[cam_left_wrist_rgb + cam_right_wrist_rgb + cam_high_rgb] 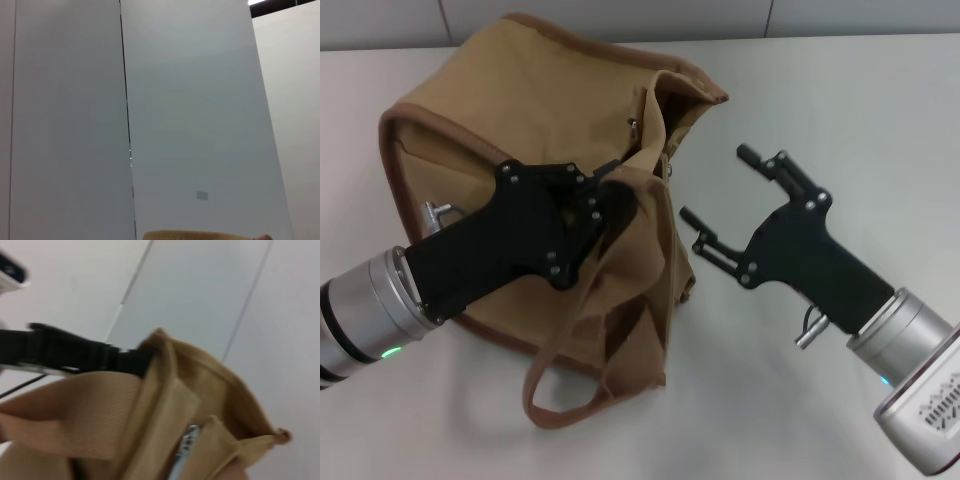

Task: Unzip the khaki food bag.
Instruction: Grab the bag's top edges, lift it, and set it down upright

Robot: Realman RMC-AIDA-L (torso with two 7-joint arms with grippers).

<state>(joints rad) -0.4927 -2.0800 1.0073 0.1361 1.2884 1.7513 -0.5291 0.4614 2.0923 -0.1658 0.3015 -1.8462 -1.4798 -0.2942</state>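
The khaki food bag (470,120) lies slumped on the white table, left of centre, its mouth gaping toward the right. One strap handle (555,375) loops out toward the front. My left gripper (615,190) reaches over the bag and is shut on the fabric edge near the mouth. The right wrist view shows the bag (100,410), its metal zipper (186,442) and the left gripper's black fingers (90,352) holding the edge. My right gripper (717,185) is open and empty, just right of the bag, not touching it. A sliver of bag (200,235) shows in the left wrist view.
The white table (840,100) spreads to the right and front of the bag. A grey panelled wall (620,15) stands behind the table's far edge.
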